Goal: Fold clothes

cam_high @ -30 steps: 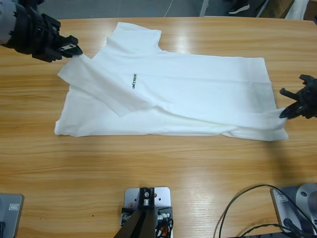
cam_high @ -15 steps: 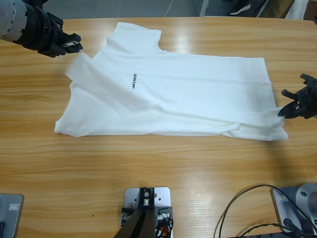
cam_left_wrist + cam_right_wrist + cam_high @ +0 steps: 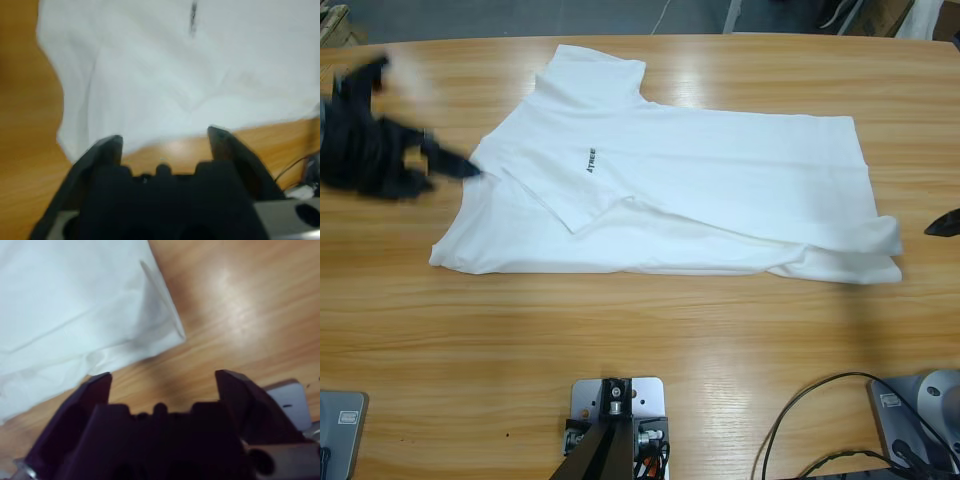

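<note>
The clothes are one white T-shirt (image 3: 720,190) lying flat across the wooden table (image 3: 650,350), neck to the left, with a small dark logo (image 3: 591,160) on the chest. Its near-left sleeve is folded in over the chest. My left gripper (image 3: 445,165) is blurred at the table's left, just off the shirt's shoulder. In the left wrist view this gripper (image 3: 165,140) is open and empty, with the shirt (image 3: 165,75) beyond it. Only a tip of my right gripper (image 3: 942,223) shows at the right edge. The right wrist view shows it (image 3: 162,377) open and empty, clear of the shirt's hem corner (image 3: 165,325).
Black cables (image 3: 810,410) loop over the table's front right corner. Bare wood runs along the front of the shirt and to both sides. The table's far edge (image 3: 720,36) lies just behind the far sleeve.
The left gripper let go of the raised sleeve and swung down and left; the sleeve dropped folded onto the chest. The right gripper released the hem corner and drew back toward the right edge.
</note>
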Controlling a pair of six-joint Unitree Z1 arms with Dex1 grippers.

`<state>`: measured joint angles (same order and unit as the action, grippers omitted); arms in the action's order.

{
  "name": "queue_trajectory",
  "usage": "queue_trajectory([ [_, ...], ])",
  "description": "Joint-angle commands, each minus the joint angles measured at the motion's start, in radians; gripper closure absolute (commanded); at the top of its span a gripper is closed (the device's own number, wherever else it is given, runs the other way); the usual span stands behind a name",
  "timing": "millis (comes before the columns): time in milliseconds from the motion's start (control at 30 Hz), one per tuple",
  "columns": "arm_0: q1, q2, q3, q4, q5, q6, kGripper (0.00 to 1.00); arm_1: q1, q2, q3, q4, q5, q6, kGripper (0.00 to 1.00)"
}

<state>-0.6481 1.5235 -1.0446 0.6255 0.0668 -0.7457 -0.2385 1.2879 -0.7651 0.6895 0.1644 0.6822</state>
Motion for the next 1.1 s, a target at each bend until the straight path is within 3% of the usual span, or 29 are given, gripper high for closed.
queue_trajectory([
  [33, -0.021, 0.083, 0.138, -0.111, -0.019, -0.100, 0.324, -0.001, 0.096, 0.138, -0.158, -0.047, 0.138, 0.470],
  [100, -0.021, 0.129, 0.127, -0.137, -0.019, -0.104, 0.326, -0.001, 0.139, 0.139, -0.176, -0.045, 0.154, 0.647],
  [467, 0.027, 0.215, 0.118, -0.173, -0.002, -0.093, 0.331, 0.000, 0.334, 0.137, -0.218, 0.004, 0.161, 0.632],
  [867, 0.034, 0.274, 0.133, -0.173, 0.019, -0.092, 0.331, 0.001, 0.420, 0.121, -0.229, 0.041, 0.157, 0.643],
  [1033, 0.047, 0.310, 0.140, -0.173, 0.027, -0.080, 0.331, 0.001, 0.424, 0.120, -0.225, 0.035, 0.143, 0.872],
  [1100, 0.050, 0.311, 0.141, -0.181, 0.031, -0.077, 0.331, 0.001, 0.422, 0.120, -0.222, 0.030, 0.138, 0.895],
])
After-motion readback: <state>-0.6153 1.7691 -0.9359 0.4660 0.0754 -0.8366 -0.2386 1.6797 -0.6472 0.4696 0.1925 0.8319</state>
